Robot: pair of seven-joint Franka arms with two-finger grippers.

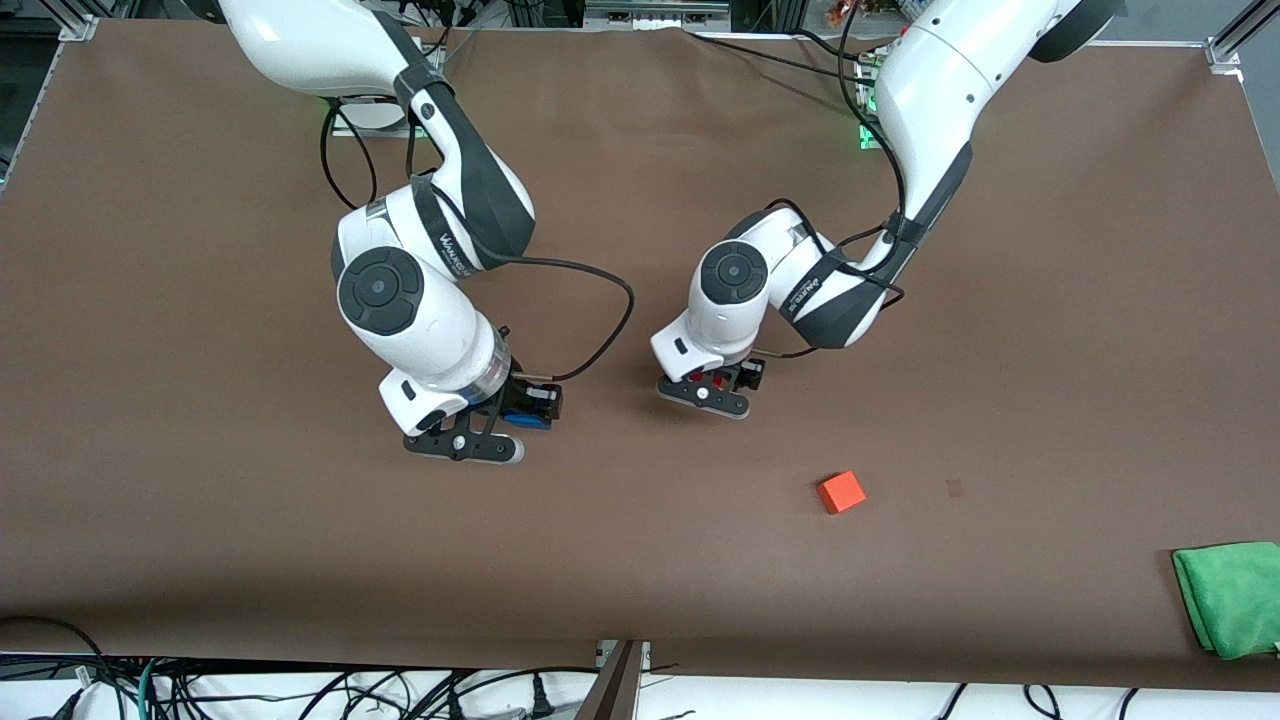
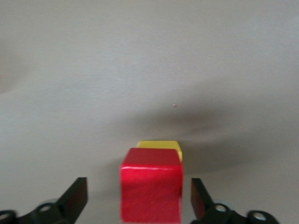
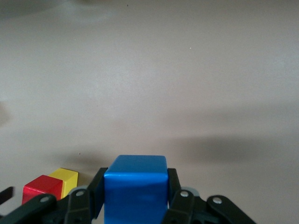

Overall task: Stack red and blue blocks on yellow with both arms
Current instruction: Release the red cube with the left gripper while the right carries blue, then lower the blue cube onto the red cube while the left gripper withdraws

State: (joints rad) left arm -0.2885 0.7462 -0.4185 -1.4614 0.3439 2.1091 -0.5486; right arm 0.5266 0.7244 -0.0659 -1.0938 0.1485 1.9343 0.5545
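Note:
The red block sits on the yellow block, which peeks out from under it. My left gripper is open around the red block, with a gap on each side. In the front view the left gripper is low over the table's middle and hides the stack. My right gripper is shut on the blue block. In the front view it holds the blue block high over the table, toward the right arm's end from the stack. The right wrist view shows the red block and the yellow block to one side.
An orange cube lies nearer the front camera than the left gripper, toward the left arm's end. A folded green cloth lies at the left arm's end by the front edge. Black cables trail from both wrists.

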